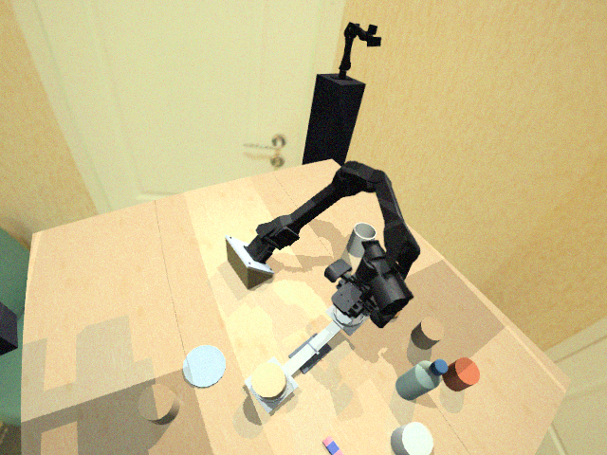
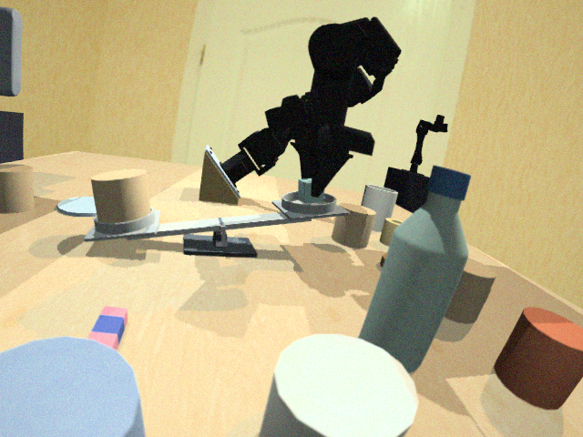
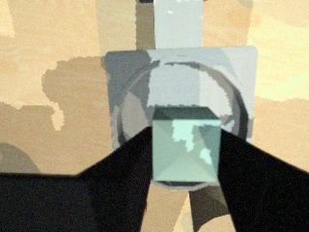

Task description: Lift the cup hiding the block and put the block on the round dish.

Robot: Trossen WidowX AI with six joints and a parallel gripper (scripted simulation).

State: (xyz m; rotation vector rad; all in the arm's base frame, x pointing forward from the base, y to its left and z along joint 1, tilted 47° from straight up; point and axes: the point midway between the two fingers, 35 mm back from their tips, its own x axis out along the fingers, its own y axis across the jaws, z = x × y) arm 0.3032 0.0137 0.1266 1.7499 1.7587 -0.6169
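Note:
My gripper (image 2: pixel 312 190) (image 3: pixel 182 134) is shut on the pale teal block (image 2: pixel 304 188) (image 3: pixel 185 161), low at the ringed pan on the raised end of the balance (image 1: pixel 311 350) (image 2: pixel 244 220) (image 3: pixel 179 29). Whether the block touches the pan is unclear. One tan cup (image 1: pixel 268 379) (image 2: pixel 121 198) stands on the lower end's pan. A similar tan cup (image 2: pixel 352 227) stands on the table beside the raised end; the arm hides it in the top view. The round pale blue dish (image 1: pixel 204 365) (image 2: pixel 77 207) lies beyond the lower end, with no cup above it.
A tan cylinder (image 1: pixel 157 405) (image 2: pixel 16 190) stands near the dish. A bottle (image 1: pixel 413 382) (image 2: pixel 414 272), red cylinder (image 1: pixel 459 375) (image 2: pixel 538 357), white cylinder (image 1: pixel 412 439) (image 2: pixel 341 385) and another tan cylinder (image 1: pixel 427 334) stand right of the balance. A grey cup (image 1: pixel 360 242) (image 2: pixel 379 207) stands behind the gripper.

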